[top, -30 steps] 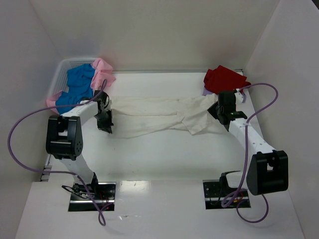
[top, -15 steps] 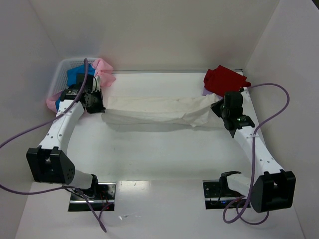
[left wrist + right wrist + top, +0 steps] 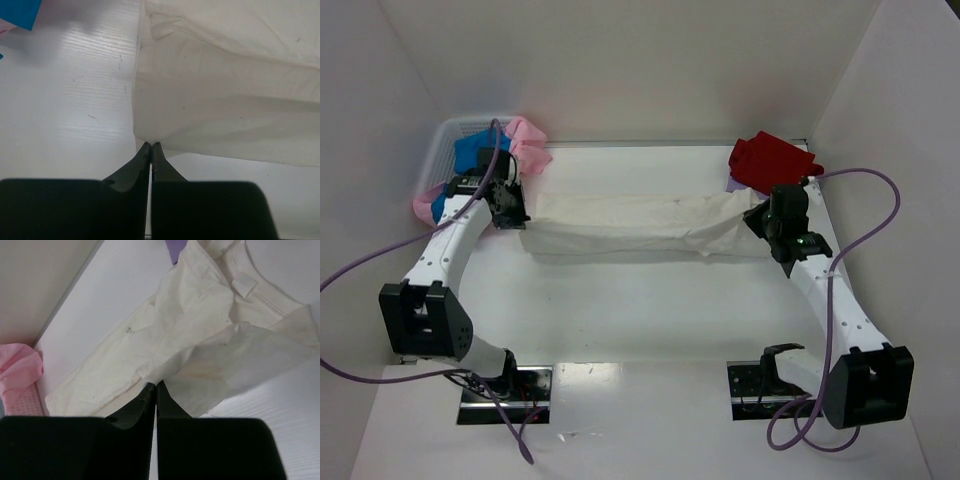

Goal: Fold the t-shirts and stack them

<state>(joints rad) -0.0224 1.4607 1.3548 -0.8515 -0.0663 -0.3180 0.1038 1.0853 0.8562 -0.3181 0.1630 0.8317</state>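
Note:
The cream-white t-shirt (image 3: 635, 222) is stretched in a long band across the back of the table between my two grippers. My left gripper (image 3: 515, 210) is shut on its left end; in the left wrist view the closed fingertips (image 3: 151, 146) pinch the cloth's edge (image 3: 225, 100). My right gripper (image 3: 770, 222) is shut on its right end; in the right wrist view the tips (image 3: 154, 385) pinch a fold of the stained cloth (image 3: 200, 335). A red t-shirt (image 3: 770, 160) lies at the back right over a lavender one (image 3: 734, 184). Blue (image 3: 475, 155) and pink (image 3: 528, 145) t-shirts sit in the basket.
The white mesh basket (image 3: 445, 140) stands at the back left corner, next to my left arm. White walls close in the back and both sides. Purple cables loop off both arms. The arm bases are at the near edge.
Both grippers have lifted and pulled apart, the left one toward the basket, drawing the rumpled cream-white shirt out into a taut band. The right gripper has barely moved in the last half second.

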